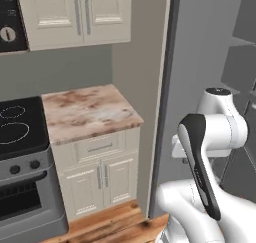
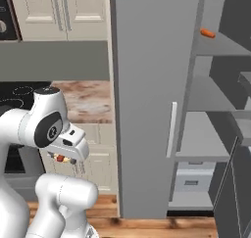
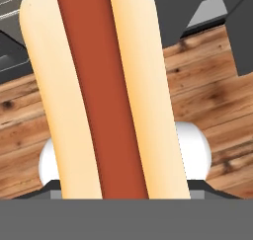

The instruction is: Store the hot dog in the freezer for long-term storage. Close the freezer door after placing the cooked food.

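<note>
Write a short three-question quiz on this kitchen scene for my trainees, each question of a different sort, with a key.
1. True or false: the hot dog lies on the marble counter beside the stove.
2. Multiple choice: what sits on an upper shelf inside the open fridge-freezer? A) a small orange item B) a white plate C) a glass bottle
3. Fill in: in the hand view, the surface behind the hot dog is a ______ floor.

Key
1. False. It runs up the hand view close to the camera, between the gripper tips, over the floor.
2. A. The small orange item rests on the upper shelf.
3. Wooden.
</note>
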Tool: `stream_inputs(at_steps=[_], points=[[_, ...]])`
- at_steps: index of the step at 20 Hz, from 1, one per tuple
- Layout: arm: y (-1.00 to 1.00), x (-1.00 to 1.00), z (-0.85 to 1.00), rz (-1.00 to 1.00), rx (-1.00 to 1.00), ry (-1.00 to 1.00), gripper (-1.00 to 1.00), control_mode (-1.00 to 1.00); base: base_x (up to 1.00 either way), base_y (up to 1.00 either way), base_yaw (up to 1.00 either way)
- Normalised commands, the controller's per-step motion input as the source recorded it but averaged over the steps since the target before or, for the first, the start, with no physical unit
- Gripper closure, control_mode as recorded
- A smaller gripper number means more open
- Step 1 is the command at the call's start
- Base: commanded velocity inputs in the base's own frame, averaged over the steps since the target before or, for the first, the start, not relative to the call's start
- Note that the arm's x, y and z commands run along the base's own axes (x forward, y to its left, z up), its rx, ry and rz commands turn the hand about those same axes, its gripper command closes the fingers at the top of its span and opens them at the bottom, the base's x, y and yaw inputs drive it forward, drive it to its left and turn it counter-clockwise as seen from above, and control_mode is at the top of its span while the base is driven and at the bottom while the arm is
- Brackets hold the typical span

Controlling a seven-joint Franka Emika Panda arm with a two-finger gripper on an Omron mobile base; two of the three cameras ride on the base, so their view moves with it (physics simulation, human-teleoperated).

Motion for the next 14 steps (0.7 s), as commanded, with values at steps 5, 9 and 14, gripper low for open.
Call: stream_inputs(at_steps=[5,9,14], points=[[0.0,0.0,0.0,0.0,0.0,0.0,1.0,1.0,0.0,-0.66,-0.16],[0.0,0.0,0.0,0.0,0.0,0.0,1.0,1.0,0.0,-0.69,-0.17],[0.0,0.0,0.0,0.0,0.0,0.0,1.0,1.0,0.05,-0.72,-0.14]])
